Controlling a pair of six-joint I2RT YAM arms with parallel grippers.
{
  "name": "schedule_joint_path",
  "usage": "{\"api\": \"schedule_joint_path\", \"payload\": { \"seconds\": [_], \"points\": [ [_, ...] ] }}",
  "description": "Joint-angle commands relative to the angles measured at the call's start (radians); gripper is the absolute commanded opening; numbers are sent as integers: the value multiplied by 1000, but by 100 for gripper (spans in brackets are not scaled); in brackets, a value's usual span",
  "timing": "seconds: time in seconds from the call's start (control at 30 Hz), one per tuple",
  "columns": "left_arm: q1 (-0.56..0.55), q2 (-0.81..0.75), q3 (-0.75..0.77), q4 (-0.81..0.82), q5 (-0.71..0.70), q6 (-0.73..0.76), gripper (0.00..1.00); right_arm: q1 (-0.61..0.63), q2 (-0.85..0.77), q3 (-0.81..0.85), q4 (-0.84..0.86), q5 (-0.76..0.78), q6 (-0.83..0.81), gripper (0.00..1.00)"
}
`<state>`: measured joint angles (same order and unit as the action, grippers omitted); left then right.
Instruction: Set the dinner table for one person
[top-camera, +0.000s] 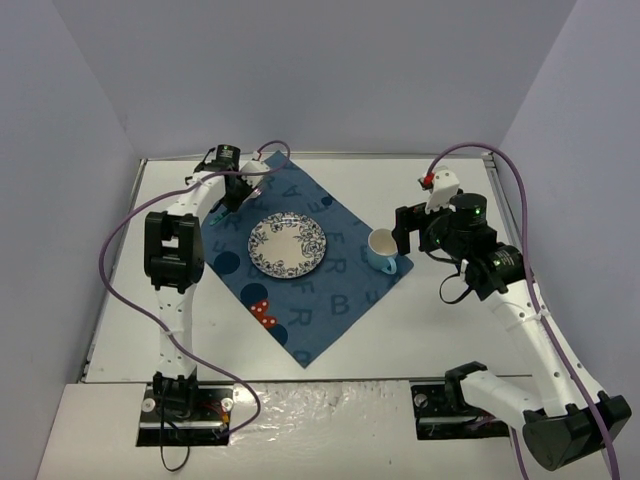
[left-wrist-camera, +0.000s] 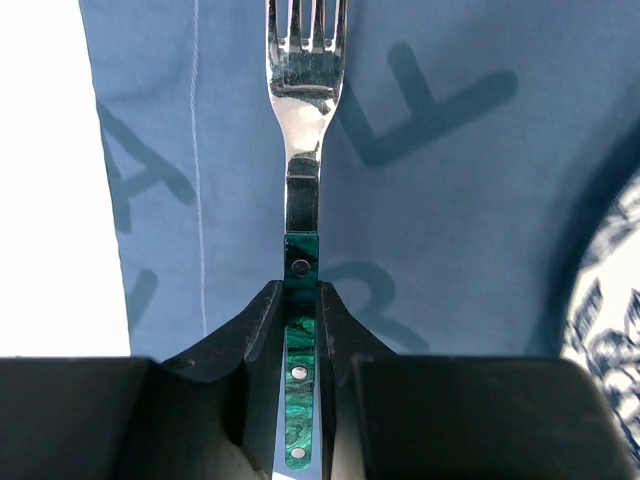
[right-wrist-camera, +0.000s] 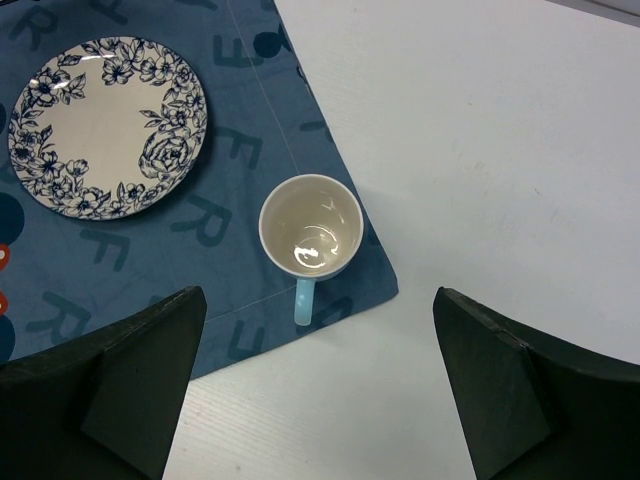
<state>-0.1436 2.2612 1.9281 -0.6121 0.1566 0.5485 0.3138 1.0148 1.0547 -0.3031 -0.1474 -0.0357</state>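
1. Left gripper (left-wrist-camera: 301, 300): the jaws are nearly closed and clamp the green-inlaid handle of a fork (left-wrist-camera: 301, 190). The tines point away from the wrist.
2. The fork sits over the blue lettered cloth (top-camera: 300, 295), left of the plate (top-camera: 287, 245), whose rim shows at the right edge of the left wrist view. I cannot tell if the fork touches the cloth.
3. Right gripper (right-wrist-camera: 315, 330): the jaws are spread wide with nothing between them. It hangs above the mug (right-wrist-camera: 311, 224), which stands upright on the cloth's right corner with its handle toward the wrist.
4. The dinner table (top-camera: 440, 320) is the white top under everything. The cloth lies diagonally across its middle, with the plate near the cloth's centre.
5. Step in hand, as I judge it: laying the fork at the plate's left. Plate and mug look placed.
6. Next move calls for setting the fork flat beside the plate without touching the rim. The jaws then open and the arm lifts straight up so the handle is not dragged.
7. I see no knife or spoon in any view.
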Motion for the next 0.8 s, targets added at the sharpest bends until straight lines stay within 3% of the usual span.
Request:
{"api": "schedule_joint_path", "payload": {
  "seconds": [0.0, 0.33, 0.37, 0.5, 0.53, 0.57, 0.63, 0.77],
  "points": [
    [4, 1, 88, -14, 5, 53, 0, -8, -16, 1, 56, -11, -11, 94],
    [2, 21, 46, 27, -10, 28, 0, -7, -4, -2, 58, -3, -1, 95],
    [3, 19, 43, 29, -14, 22, 3, -7, -4, -2, 58, -3, -1, 95],
    [7, -2, 37, 40, -31, -11, 28, -7, -9, 1, 58, -8, 3, 97],
    [11, -20, 35, 44, -35, -29, 42, -7, -10, 5, 58, -10, 5, 98],
    [12, -31, 34, 50, -35, -30, 43, -8, -13, 5, 58, -11, 5, 98],
    [21, -76, 18, 69, -55, -83, 66, -8, -25, 13, 56, -21, 6, 100],
    [27, -222, -80, 109, -115, -240, 84, -7, -47, 16, 56, -53, 5, 100]
  ]
}}
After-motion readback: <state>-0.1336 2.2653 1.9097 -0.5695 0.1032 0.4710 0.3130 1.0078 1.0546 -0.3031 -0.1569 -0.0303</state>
